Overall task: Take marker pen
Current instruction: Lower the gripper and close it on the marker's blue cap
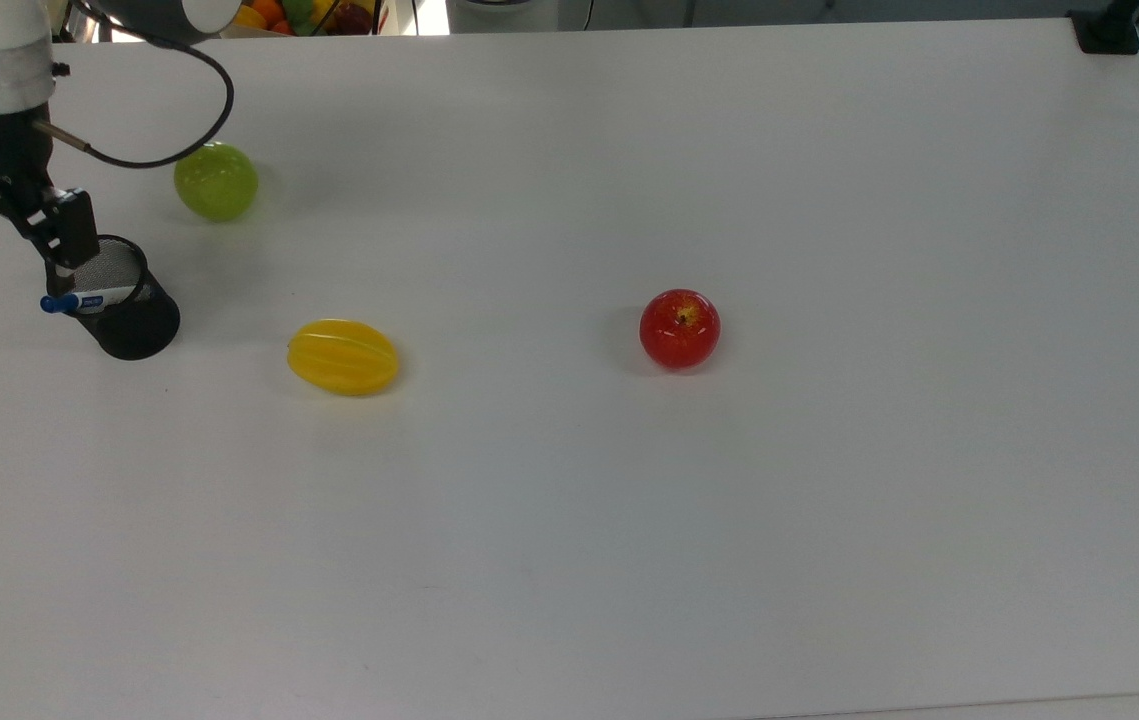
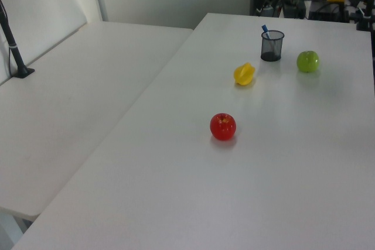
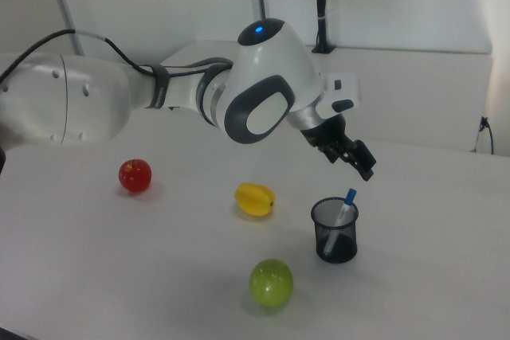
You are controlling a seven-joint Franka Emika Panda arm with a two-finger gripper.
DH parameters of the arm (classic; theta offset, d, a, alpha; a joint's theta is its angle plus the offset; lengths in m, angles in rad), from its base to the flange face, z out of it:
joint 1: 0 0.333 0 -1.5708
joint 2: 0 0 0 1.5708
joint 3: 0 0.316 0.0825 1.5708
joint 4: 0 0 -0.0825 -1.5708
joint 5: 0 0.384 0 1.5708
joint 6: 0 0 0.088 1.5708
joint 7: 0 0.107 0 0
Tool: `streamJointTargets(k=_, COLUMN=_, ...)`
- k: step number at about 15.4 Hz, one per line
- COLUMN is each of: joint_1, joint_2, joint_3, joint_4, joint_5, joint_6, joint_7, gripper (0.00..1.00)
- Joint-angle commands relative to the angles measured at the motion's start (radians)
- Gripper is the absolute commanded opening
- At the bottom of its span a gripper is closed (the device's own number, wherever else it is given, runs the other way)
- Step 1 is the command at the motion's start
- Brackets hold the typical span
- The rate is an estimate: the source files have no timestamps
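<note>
Right view, nearest first: green apple (image 3: 271,283) is sitting at the front of the white tabletop (image 3: 119,276). Just behind it, to the right view's right, a black mesh pen cup (image 3: 335,231) is standing upright. The marker pen (image 3: 343,206) is leaning inside the cup, white barrel down in the mesh, blue cap sticking up past the rim on the right view's right side. Blue label band on the barrel is showing in the top view (image 1: 89,299), but its print is too small to read. Yellow ridged fruit (image 3: 255,198) is lying a bit further back, near the cup on the right view's left. Red apple (image 3: 135,175) is sitting well apart, further to the right view's left.

The gripper (image 3: 357,162) is hanging above the cup, just over the marker's cap and not touching it. In the top view the gripper (image 1: 14,244) is showing its two fingers spread wide apart, one finger (image 1: 64,232) overlapping the cup rim, nothing between them. White arm with a blue light on the joint (image 3: 256,31) is reaching in from the right view's left.

Far back, beyond the top view's upper tabletop edge, a bowl of mixed fruit (image 1: 294,14) is standing.
</note>
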Motion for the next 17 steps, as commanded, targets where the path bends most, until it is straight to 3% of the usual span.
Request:
streamJointTargets(k=1, joint_1=0.011, joint_2=0.012, joint_3=-0.010, joint_4=-0.022, joint_5=0.039, joint_6=0.028, joint_7=0.011, gripper=0.75)
streamJointTargets(k=4, joint_1=0.011, joint_2=0.013, joint_3=-0.010, joint_4=-0.062, joint_5=0.063, joint_6=0.058, joint_7=0.009, gripper=0.68)
streamJointTargets(k=10, joint_1=0.005, joint_2=0.030, joint_3=-0.008, joint_4=-0.074, joint_5=0.064, joint_6=0.066, joint_7=0.006, gripper=0.66)
streamJointTargets(k=17, joint_1=0.000, joint_2=0.030, joint_3=-0.010, joint_4=-0.074, joint_5=0.066, joint_6=0.066, joint_7=0.006, gripper=0.36)
